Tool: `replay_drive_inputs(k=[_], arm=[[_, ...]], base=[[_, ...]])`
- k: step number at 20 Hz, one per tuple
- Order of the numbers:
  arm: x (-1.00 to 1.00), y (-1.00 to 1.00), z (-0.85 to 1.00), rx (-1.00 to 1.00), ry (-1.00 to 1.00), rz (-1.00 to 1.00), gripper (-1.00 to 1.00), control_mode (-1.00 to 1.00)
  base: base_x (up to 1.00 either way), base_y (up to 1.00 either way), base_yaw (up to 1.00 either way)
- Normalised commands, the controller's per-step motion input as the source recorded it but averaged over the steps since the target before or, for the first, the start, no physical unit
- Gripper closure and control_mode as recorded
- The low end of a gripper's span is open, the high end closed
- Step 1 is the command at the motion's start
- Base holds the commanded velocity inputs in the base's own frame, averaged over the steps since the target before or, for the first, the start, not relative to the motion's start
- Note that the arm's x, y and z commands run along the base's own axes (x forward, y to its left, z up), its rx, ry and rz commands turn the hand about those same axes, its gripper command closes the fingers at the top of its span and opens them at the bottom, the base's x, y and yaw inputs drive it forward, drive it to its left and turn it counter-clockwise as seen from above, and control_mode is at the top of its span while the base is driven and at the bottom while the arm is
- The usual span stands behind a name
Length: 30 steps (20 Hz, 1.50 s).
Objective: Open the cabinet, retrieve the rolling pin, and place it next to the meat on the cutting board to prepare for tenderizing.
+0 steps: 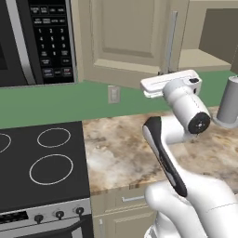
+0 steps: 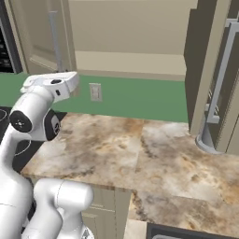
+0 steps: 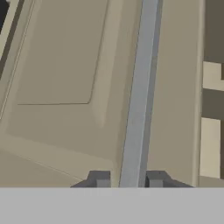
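At the left cabinet door (image 1: 118, 37), straddled its silver bar handle (image 3: 139, 96) with the gripper (image 3: 127, 180), one tip each side, snug against it, seemingly clamping. Ran the handle's long axis vertically, straight up and away from the hand. Stood the right door (image 2: 205, 70) swung open already. Saw no rolling pin on the visible shelf (image 2: 130, 60).

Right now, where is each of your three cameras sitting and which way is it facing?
Left base view: behind the arm's left, facing the counter, stove and cabinet; arm lower right.
Right base view: behind its right, facing the same counter and the open cabinet; arm lower left.
Hand view: on the hand, facing the left door's handle, the gripper fingertips either side of it.
Both base views share the wall outlet.
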Motion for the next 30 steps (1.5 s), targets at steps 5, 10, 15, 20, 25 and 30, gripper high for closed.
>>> replay_drive_inputs(k=[5, 10, 15, 20, 25, 30], arm=[[-0.47, 0.53, -0.02, -0.01, 0.0, 0.01, -1.0, -1.0], [-0.24, 0.07, -0.01, 0.01, 0.0, 0.04, -1.0, -1.0], [-0.36, -0.01, 0.0, 0.08, -0.07, 0.04, -1.0, -1.0], [-0.47, -0.21, 0.0, 0.11, -0.15, 0.05, -1.0, -1.0], [-0.36, -0.5, 0.0, 0.11, -0.11, 0.04, -1.0, -1.0], [-0.06, -0.76, -0.01, 0.14, -0.03, 0.05, -1.0, -1.0]], base=[[0.0, 0.0, 0.0], [0.0, 0.0, 0.0], [0.0, 0.0, 0.0], [0.0, 0.0, 0.0], [0.0, 0.0, 0.0], [0.0, 0.0, 0.0]])
